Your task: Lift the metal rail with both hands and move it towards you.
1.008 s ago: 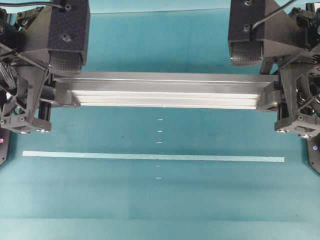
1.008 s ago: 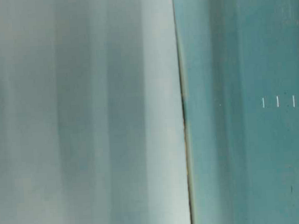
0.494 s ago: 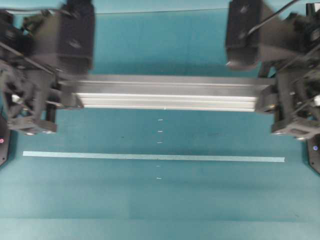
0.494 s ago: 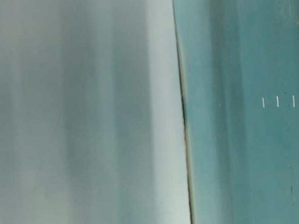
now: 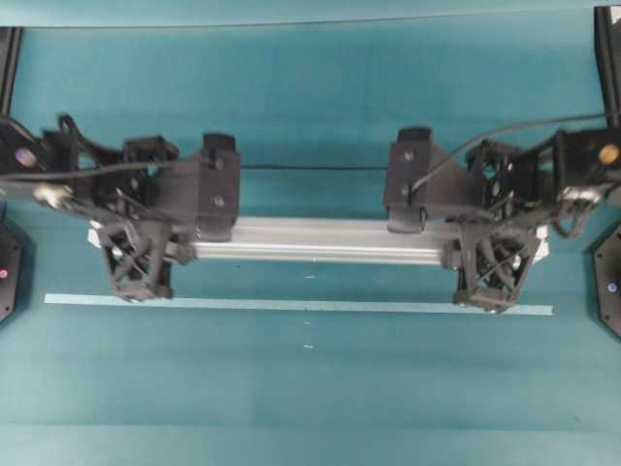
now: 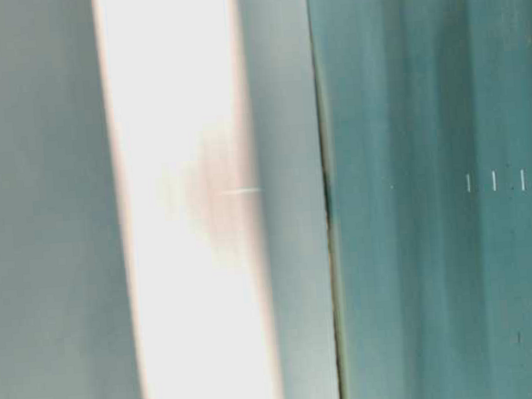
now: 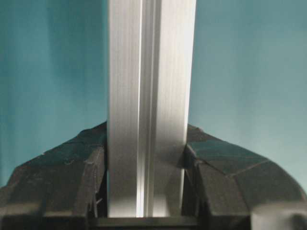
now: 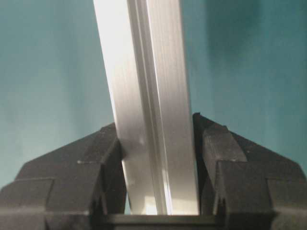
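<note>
The metal rail [image 5: 320, 241] is a long silver grooved bar lying crosswise, just behind the pale tape strip [image 5: 291, 305]. My left gripper [image 5: 141, 235] is shut on the rail near its left end, and my right gripper [image 5: 495, 241] is shut on it near its right end. In the left wrist view the rail [image 7: 144, 72] runs straight up between the black fingers [image 7: 72, 172] of the left gripper [image 7: 146, 143]. The right wrist view shows the rail [image 8: 144, 72] leaning slightly left between the fingers [image 8: 230, 153] of the right gripper [image 8: 158, 132]. Whether the rail touches the table I cannot tell.
The teal table [image 5: 310, 388] stretches toward the front edge, with small white marks [image 5: 308, 347] along its middle. Black arm bases [image 5: 609, 291] stand at both sides. In the table-level view a bright blurred band [image 6: 184, 205] fills the left.
Both arms have dropped away from the overhead camera with the rail, which now looks smaller. The rail has come forward, close to the tape strip. Both grips are unchanged.
</note>
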